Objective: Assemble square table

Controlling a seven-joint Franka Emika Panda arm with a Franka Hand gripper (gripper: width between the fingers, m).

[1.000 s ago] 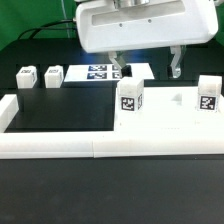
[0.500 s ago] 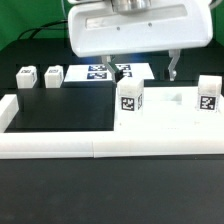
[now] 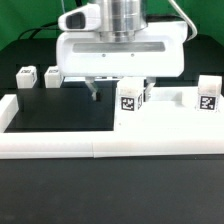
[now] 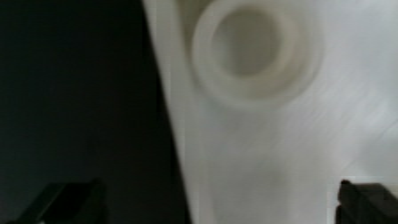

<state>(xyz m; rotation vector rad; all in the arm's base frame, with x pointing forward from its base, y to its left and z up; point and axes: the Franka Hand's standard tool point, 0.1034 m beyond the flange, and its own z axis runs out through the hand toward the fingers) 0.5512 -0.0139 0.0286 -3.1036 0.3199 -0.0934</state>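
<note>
White slab [image 4: 267, 150] with a hole, directly under the pincer [image 3: 120, 92].
Jaws wide, gripping nothing; leg block [image 3: 131, 99] near.

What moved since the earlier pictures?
The gripper slid toward the exterior view's left and came lower, so it now hides the marker board. It stayed open and took hold of nothing. The four legs stayed where they were.
</note>
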